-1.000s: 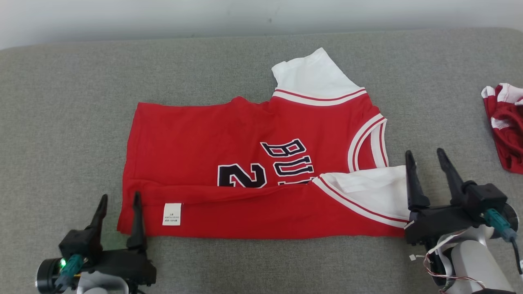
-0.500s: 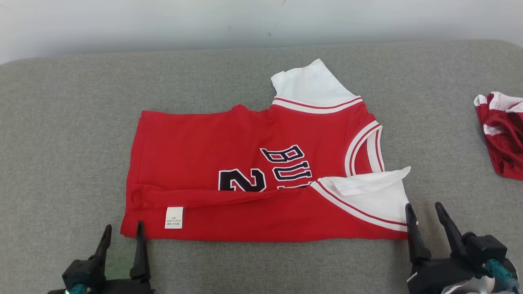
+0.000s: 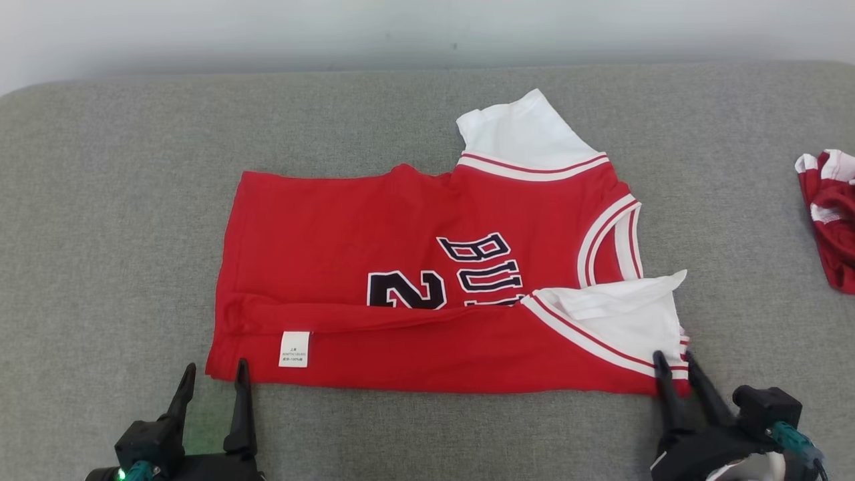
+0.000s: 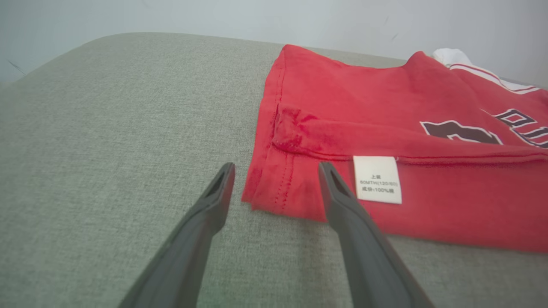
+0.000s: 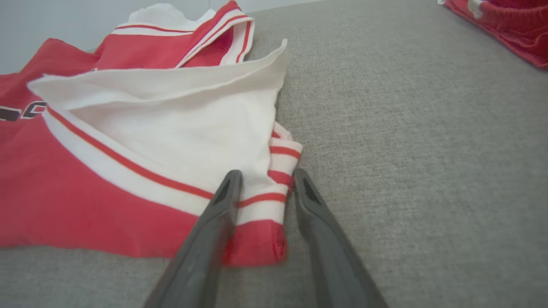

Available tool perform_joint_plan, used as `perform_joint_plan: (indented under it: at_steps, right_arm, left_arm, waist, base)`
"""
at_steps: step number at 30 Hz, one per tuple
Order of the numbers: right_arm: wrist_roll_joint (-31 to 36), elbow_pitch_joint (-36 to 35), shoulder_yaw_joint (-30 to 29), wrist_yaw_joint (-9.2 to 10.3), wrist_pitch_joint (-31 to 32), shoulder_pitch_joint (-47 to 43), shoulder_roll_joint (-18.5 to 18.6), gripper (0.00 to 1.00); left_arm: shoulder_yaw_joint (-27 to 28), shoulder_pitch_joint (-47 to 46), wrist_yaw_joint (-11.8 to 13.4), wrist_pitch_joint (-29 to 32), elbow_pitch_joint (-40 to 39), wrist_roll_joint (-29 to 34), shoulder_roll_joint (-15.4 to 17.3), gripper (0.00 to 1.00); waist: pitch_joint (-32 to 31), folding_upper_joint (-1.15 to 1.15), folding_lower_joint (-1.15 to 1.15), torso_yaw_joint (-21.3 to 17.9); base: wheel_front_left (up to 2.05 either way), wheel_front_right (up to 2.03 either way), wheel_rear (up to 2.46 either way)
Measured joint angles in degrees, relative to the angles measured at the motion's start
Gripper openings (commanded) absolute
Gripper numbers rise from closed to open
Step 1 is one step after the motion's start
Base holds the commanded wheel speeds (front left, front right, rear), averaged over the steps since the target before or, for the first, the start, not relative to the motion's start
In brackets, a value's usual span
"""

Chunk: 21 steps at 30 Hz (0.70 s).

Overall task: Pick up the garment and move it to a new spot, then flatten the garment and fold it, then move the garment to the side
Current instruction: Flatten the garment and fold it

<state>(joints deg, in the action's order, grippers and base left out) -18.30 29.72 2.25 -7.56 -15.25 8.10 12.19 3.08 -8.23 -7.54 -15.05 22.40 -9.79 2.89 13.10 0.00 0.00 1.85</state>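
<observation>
The garment [image 3: 401, 227], a red jersey with white sleeves and dark lettering, lies flat on the grey cushion with its near edge folded over. My left gripper [image 3: 215, 366] is open at the garment's near left corner. In the left wrist view the left gripper [image 4: 277, 167] straddles that hem corner of the garment [image 4: 385, 107], just short of the white label [image 4: 377, 179]. My right gripper [image 3: 673, 357] is at the near right corner. The right wrist view shows the right gripper [image 5: 267, 173] narrowed around the striped cuff of the garment [image 5: 85, 192], with a gap still between the fingers.
A second red and white cloth [image 3: 831, 214] lies bunched at the cushion's far right edge, also seen as the cloth [image 5: 505, 25] in the right wrist view. The grey cushion [image 3: 120, 200] stretches bare to the left and behind, ending at a pale wall.
The camera has shifted. My right gripper has drawn back from beside the white sleeve to the near right corner and narrowed its jaws. My left gripper has pulled back slightly to the near left corner.
</observation>
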Motion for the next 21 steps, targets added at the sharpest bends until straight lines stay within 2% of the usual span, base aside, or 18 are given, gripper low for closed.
perform_joint_plan:
  at_steps: [1, 15, 21]
  right_arm:
    - [-0.14, 0.16, 0.19, 0.00, 0.00, 0.12, 0.07, 0.00]
    - [-1.11, -2.63, 0.23, -0.02, 0.12, 0.27, 1.10, 0.00]
    - [-1.00, -3.64, 0.70, -0.01, 0.12, 0.39, 1.16, 0.00]
  left_arm:
    - [-0.02, 0.00, 0.00, 0.00, 0.14, -0.14, 0.01, 1.00]
    - [-0.88, -0.80, 0.00, 0.00, 2.41, -2.43, 0.00, 1.00]
    - [1.02, -2.16, 0.52, 0.00, 4.16, -2.65, 0.04, 1.00]
  waist:
    - [0.09, 0.00, 0.00, 0.05]
    - [0.96, 0.00, 0.00, -0.63]
    - [1.77, 0.00, 0.00, -1.14]
  base:
    - [0.00, 0.00, 0.00]
    - [0.00, 0.00, 0.00]
    - [0.00, 0.00, 0.00]
